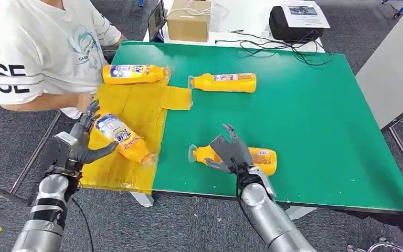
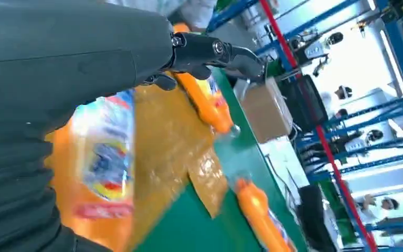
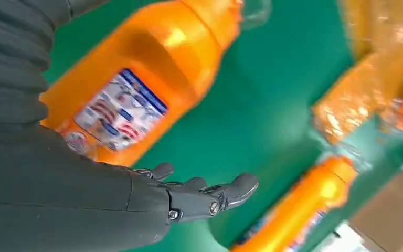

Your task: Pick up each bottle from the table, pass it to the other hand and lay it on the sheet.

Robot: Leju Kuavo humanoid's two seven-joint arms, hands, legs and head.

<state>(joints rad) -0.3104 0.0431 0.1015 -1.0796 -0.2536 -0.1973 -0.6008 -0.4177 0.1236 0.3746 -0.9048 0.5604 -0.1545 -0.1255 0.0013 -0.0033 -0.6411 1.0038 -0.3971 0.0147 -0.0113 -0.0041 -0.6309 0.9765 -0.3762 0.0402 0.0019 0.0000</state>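
Left hand (image 1: 86, 144) fingers clamp a bottle (image 1: 122, 137) over the sheet (image 1: 131, 110) for release; right hand (image 1: 233, 152) fingers spread above the next bottle (image 1: 262, 159) for pickup.

The person's white T-shirt (image 1: 42, 47) bears large black letters "SE" on its sleeve; the paper on the black bag (image 1: 303, 12) is too blurred to read

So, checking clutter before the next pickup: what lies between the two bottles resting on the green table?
In the head view, only bare green table lies between the far bottle and the near bottle; the right hand hovers over the near one.
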